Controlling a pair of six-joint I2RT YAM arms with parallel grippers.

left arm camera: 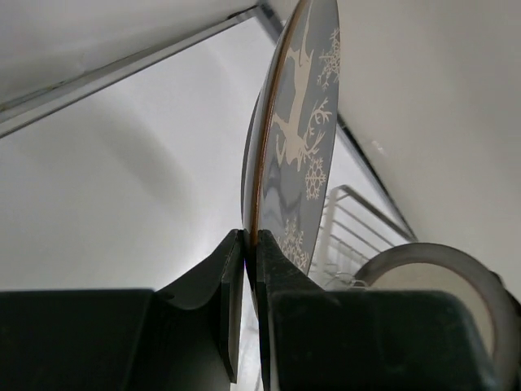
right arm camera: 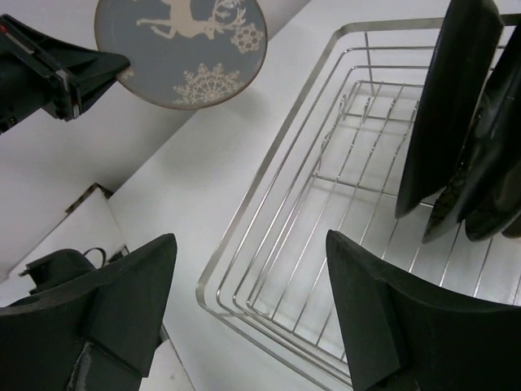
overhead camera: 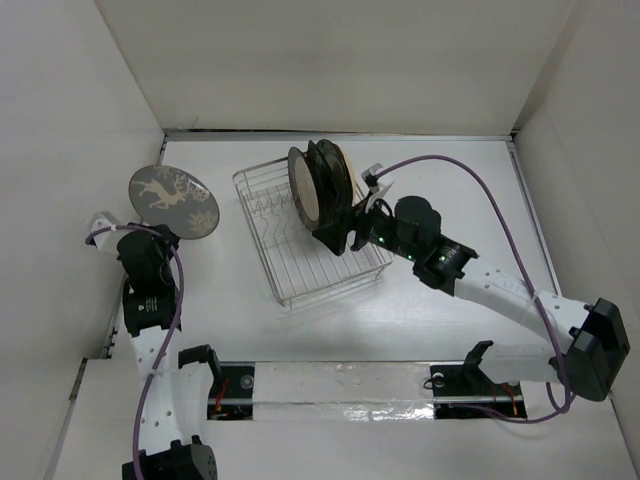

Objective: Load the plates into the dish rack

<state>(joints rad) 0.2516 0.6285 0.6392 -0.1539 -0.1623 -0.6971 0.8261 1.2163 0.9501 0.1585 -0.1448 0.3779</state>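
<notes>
White bench and plain white walls enclose the work area. We find the left gripper clenched on the rim of the grey deer plate. It holds the plate raised off the bench, well left of the dish rack. We judge that this rim hold leaves the plate's free edge ready for the right gripper to take. Other plates stand upright, packed together at the rack's far end. The right gripper hangs released just beside them at the rack's right side, probably on its way to take the deer plate from the left gripper.
</notes>
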